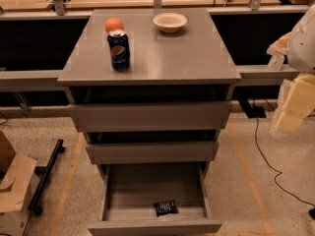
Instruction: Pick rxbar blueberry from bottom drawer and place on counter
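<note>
The rxbar blueberry point(166, 207) is a small dark navy wrapper lying flat inside the bottom drawer point(153, 226), near its front wall and a little right of centre. The bottom drawer is pulled out and open. The counter point(172, 53) is the grey top of the cabinet above. My gripper point(291, 107) is at the right edge of the camera view, a pale cream shape level with the upper drawers, well to the right of the cabinet and far above the bar. It holds nothing that I can see.
On the counter stand a blue Pepsi can point(118, 49), an orange point(114, 24) behind it and a white bowl point(170, 22). Two upper drawers point(150, 116) are slightly open. A cardboard box point(15, 186) sits on the floor at left, a black cable point(266, 156) at right.
</note>
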### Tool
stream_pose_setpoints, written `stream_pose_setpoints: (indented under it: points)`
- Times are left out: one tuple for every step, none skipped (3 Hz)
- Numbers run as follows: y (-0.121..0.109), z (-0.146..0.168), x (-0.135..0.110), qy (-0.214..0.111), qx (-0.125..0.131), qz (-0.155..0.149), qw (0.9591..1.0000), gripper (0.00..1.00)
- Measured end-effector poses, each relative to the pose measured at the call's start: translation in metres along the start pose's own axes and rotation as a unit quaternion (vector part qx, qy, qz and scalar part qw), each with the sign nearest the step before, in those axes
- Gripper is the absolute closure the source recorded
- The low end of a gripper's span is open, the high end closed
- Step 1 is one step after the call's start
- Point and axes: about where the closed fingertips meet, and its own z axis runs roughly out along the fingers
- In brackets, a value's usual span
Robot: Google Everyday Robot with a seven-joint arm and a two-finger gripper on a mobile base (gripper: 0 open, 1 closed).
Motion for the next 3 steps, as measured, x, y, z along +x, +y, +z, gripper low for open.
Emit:
stream_pose_setpoints:
  points:
    - [0.000,0.000,0.000,0.000,0.000,0.000,1.0000,0.00]
    - [0.002,0.015,0.005,-0.010,0.000,0.019,0.9998,0.00]
    - [0.005,0.048,0.021,-0.020,-0.005,0.045,0.9988,0.00]
